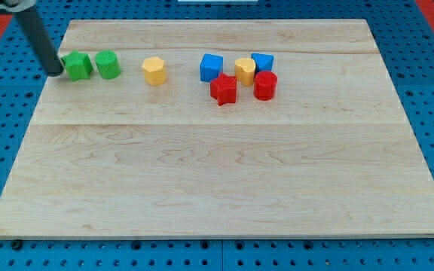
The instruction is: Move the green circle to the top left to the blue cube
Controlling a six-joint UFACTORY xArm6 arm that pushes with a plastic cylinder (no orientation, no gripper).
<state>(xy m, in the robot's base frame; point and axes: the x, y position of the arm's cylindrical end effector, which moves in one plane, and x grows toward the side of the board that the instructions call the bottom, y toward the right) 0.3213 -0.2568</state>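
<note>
The green circle (pixel 108 64) stands near the board's top left, with a green star-like block (pixel 77 65) just to its left, almost touching it. The blue cube (pixel 211 67) sits about at centre in the board's upper part. My tip (pixel 56 72) rests at the board's left edge, touching or nearly touching the left side of the green star block. The rod rises from the tip toward the view's top left.
A yellow hexagon-like block (pixel 154 71) lies between the green circle and the blue cube. Right of the cube cluster a red star (pixel 223 89), a yellow block (pixel 245 70), a second blue block (pixel 262 62) and a red cylinder (pixel 265 85). The wooden board (pixel 217 181) lies on a blue pegboard.
</note>
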